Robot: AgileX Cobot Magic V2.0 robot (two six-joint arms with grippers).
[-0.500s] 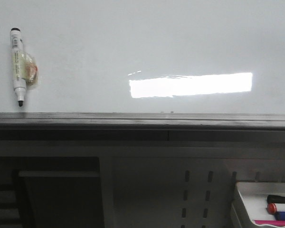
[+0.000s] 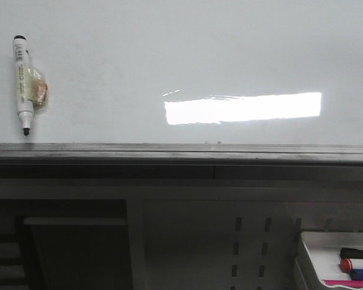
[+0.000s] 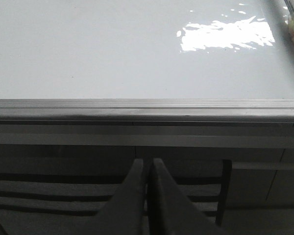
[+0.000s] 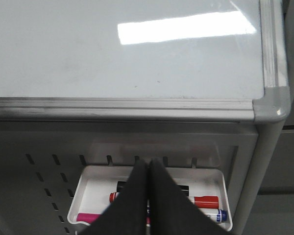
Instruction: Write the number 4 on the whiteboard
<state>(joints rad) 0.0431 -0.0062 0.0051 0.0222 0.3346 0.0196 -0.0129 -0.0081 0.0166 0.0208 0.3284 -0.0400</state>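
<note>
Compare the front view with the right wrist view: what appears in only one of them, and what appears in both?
Only the front view shows the black-capped marker lying on the whiteboard, near its left side. Only the right wrist view shows the right gripper, jaws shut, and the board's rounded grey corner. Both show the blank board with its bright reflection, the dark lower frame, and the white tray holding coloured markers below it. No 4 is drawn yet.

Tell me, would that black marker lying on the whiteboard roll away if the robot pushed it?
Probably not far. The marker is round, but a crinkly lump taped to its side should stop it. It looks stiff and light, and may slide on the glossy whiteboard.
</note>
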